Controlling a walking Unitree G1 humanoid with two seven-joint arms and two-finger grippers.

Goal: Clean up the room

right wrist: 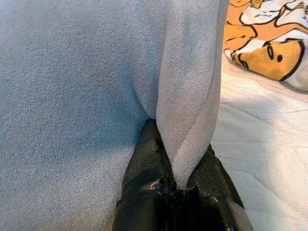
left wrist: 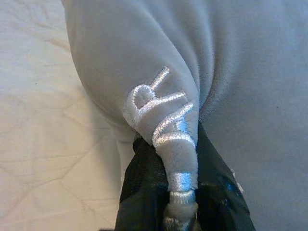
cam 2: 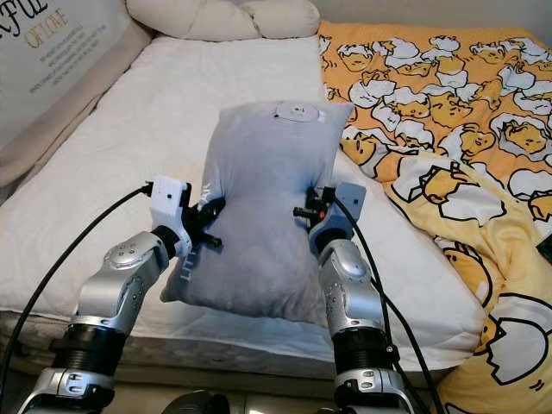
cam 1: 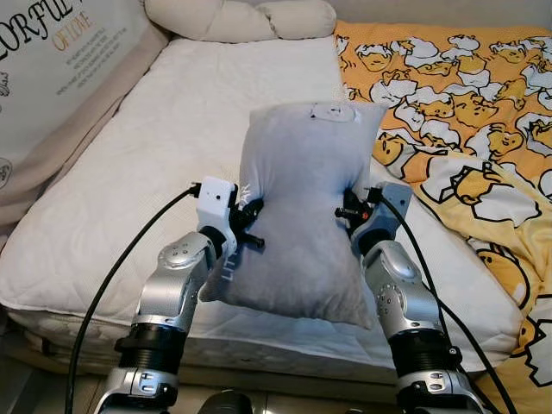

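A grey pillow [cam 1: 297, 207] with white embroidered letters hangs upright in the air above the front part of the white mattress [cam 1: 172, 129]. My left gripper [cam 1: 246, 226] is shut on the pillow's left edge, and the left wrist view has the fabric fold [left wrist: 175, 144] pinched between the black fingers [left wrist: 139, 192]. On the pillow's right edge my right gripper [cam 1: 355, 214] is shut as well; the right wrist view shows the grey seam [right wrist: 192, 144] clamped between its fingers [right wrist: 144, 192].
A yellow-orange cartoon blanket [cam 1: 466, 112] covers the right side of the bed and spills over the front edge. Cream pillows [cam 1: 241, 17] lie at the head. A long printed cushion [cam 1: 52, 78] lines the left side. Black cables run along both arms.
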